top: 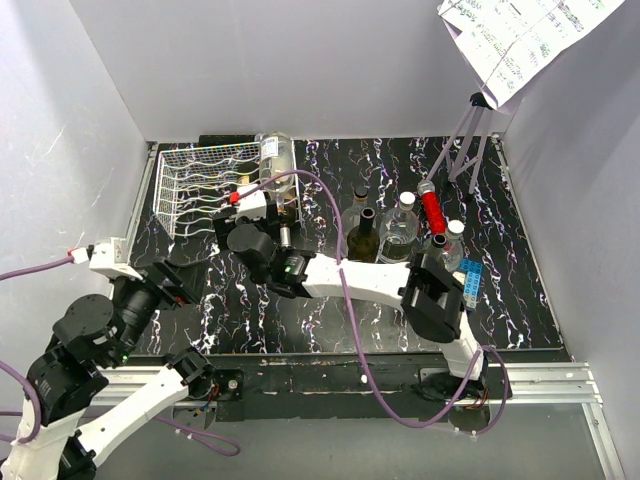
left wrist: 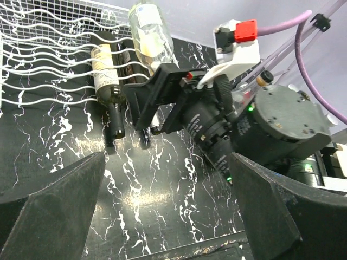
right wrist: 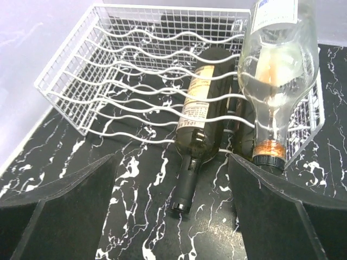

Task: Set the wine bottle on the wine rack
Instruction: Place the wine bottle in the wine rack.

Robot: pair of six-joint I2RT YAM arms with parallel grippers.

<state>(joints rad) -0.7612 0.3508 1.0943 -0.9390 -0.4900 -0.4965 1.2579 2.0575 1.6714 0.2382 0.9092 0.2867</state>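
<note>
Black marble-patterned table (top: 520, 300) with white veins fills the floor of a pale-walled booth. At the left, the left gripper (left wrist: 166, 156) hangs high over the table with its fingers spread wide and nothing between them. It faces the wrist of the other arm.

Toward the back left stands the wine rack (right wrist: 68, 49), made of white-coated wire. It has a fine mesh wall around the sides and wavy rows running across that form side-by-side cradles. The left cradles hold nothing. The dark wine bottle (right wrist: 201, 138) lies in a cradle right of the middle. White wires cross over its body, and its neck pokes out past the front edge, down to the table. It carries a cream label (right wrist: 196, 103) with print too small to read.

Just to its right, in the end cradle, lies the clear wine bottle (right wrist: 276, 81), base to the back and dark-rimmed mouth to the front. There is a reddish-brown stain inside near the neck. Its pale label (right wrist: 276, 11) is cut off at the frame's top and unreadable.

The right gripper (right wrist: 172, 157) sits just in front of the rack, facing both bottle necks. Its fingers are wide apart and grip nothing.

Further right, a cluster of upright bottles (top: 399, 232) stands mid-table. A printed sheet (top: 520, 40) hangs at the top right corner, its text illegible.
</note>
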